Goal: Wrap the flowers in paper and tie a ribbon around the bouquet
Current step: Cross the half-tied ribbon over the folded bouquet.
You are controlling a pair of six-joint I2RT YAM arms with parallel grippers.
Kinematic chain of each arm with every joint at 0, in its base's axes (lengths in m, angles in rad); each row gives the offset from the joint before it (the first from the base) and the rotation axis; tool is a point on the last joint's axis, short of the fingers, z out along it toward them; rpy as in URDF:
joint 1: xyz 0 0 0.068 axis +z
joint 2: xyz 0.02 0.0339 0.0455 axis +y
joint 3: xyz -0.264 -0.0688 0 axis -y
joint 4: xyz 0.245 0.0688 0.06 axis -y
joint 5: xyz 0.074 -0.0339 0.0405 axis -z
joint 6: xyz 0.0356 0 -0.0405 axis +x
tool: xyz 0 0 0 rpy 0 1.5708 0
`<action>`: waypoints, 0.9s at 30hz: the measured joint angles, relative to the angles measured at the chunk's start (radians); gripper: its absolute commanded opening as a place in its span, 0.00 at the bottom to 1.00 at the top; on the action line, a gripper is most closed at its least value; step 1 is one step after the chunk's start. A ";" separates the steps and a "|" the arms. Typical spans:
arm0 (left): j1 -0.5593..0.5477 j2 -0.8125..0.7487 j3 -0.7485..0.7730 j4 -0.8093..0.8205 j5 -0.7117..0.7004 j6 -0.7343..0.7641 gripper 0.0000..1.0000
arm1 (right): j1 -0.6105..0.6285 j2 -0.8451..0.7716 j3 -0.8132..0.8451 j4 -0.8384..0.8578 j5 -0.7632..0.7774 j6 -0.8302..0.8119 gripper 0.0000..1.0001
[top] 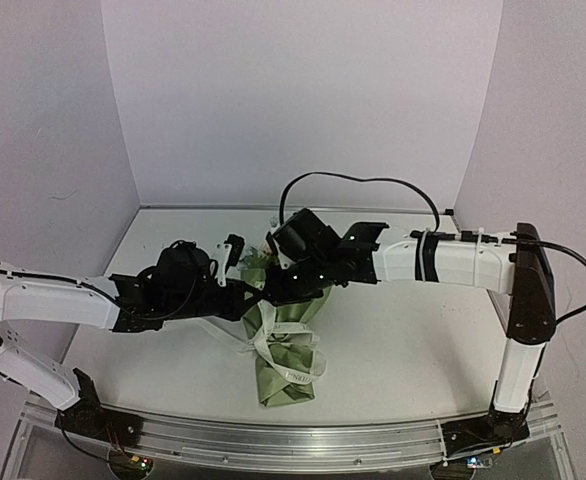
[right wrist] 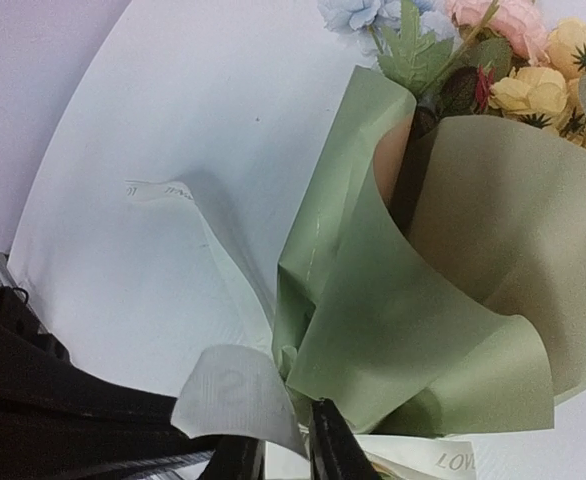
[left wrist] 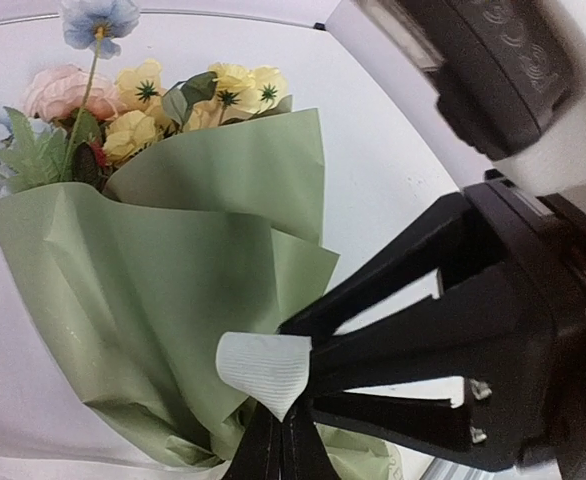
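Pinching the ribbon (left wrist: 263, 370), left fingers (left wrist: 261, 452) closed tight beside the bouquet (left wrist: 173, 280); right fingers (right wrist: 335, 450) slightly parted.

The only print that can be read is on the cream ribbon (right wrist: 443, 462). In the right wrist view, at the near right, grey capitals spell "LOV" before the word becomes unclear. The ribbon's other lettering, farther left and in the top view, is too faint to read.
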 measured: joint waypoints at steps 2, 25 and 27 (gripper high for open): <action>0.000 0.000 -0.006 -0.001 -0.019 -0.011 0.00 | 0.000 -0.018 -0.028 -0.007 0.014 0.006 0.61; 0.012 0.000 -0.028 -0.006 -0.045 -0.055 0.00 | 0.221 -0.174 -0.275 0.014 -0.021 -0.077 0.36; 0.013 0.000 -0.028 -0.006 -0.041 -0.055 0.00 | 0.223 -0.163 -0.275 0.013 -0.018 -0.079 0.37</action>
